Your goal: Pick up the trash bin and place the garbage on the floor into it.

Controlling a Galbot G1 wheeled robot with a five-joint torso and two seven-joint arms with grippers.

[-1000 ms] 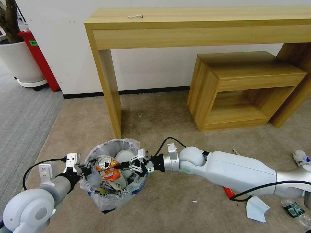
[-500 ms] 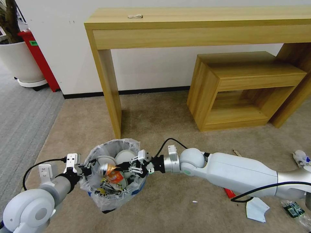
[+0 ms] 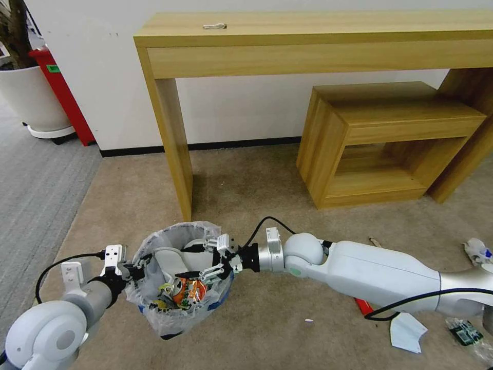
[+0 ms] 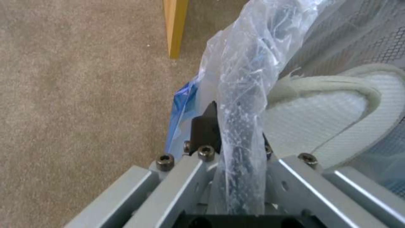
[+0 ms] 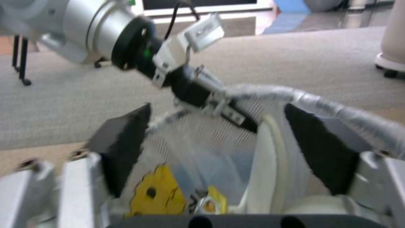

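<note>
The right gripper (image 3: 197, 260) stood with its black-padded fingers (image 5: 122, 145) spread wide apart and holding nothing, positioned over the open mouth of the small round black trash bin lined with crinkly translucent plastic (image 3: 177, 280). Directly beneath it, inside the bin, lay a crushed orange-and-silver can (image 3: 185, 293), resting free of the fingers on other refuse.

The left gripper (image 3: 134, 271) was clamped together on the left rim of the bin; the left wrist view showed the bag-wrapped rim (image 4: 242, 126) pinched between its fingers. The bin appeared to be held at a tilt just above the beige short-pile carpet (image 3: 267, 205), though contact with the carpet could not be ruled out.

Contents already in the bin included a white fabric slipper (image 4: 329, 117) standing against the inner wall and yellow-printed scraps (image 5: 156, 193) at the bottom.

Outstanding items were noted on the carpet to the robot's right: a white-and-blue mask (image 3: 408, 332), a red wrapper (image 3: 363, 305) partly hidden by the right arm, a thin wooden stick (image 3: 375, 241), a crumpled white item (image 3: 477, 250) and a clear plastic object with a dark label (image 3: 465, 331) at the edge of the head view.

Assessment: bin pick-up complete; collection roughly half done, with at least five pieces remaining.
</note>
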